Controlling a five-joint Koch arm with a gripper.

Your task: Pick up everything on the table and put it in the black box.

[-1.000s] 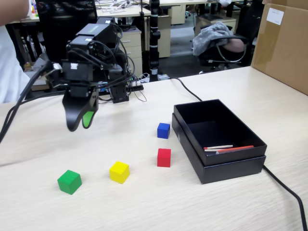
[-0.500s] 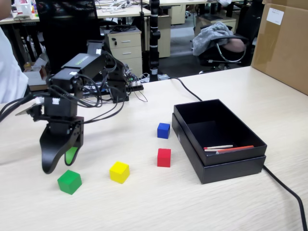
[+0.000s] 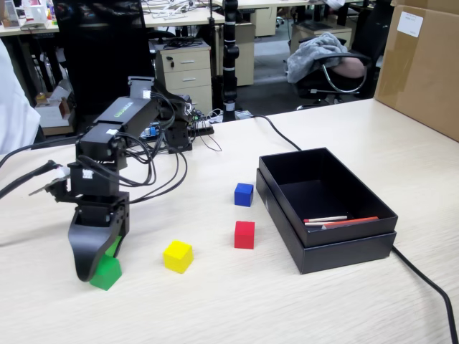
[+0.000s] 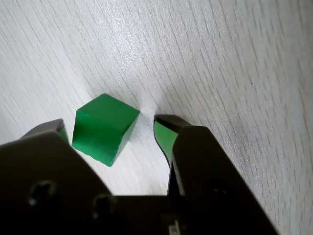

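We saw no cube in the box (image 3: 326, 252) yet, our spread hand (image 4: 108, 128) straddling the green cube (image 4: 102, 128), near left on the bench (image 3: 237, 301).

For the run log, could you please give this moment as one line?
gripper open, fingers straddling green cube | cube on table | yellow, red, blue cubes outside black box

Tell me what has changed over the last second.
The gripper swung from above the table's back left, in the fixed view, down to the green cube. Its open jaws now straddle the cube, not yet closed on it. The yellow cube, red cube, blue cube and black box stayed put.
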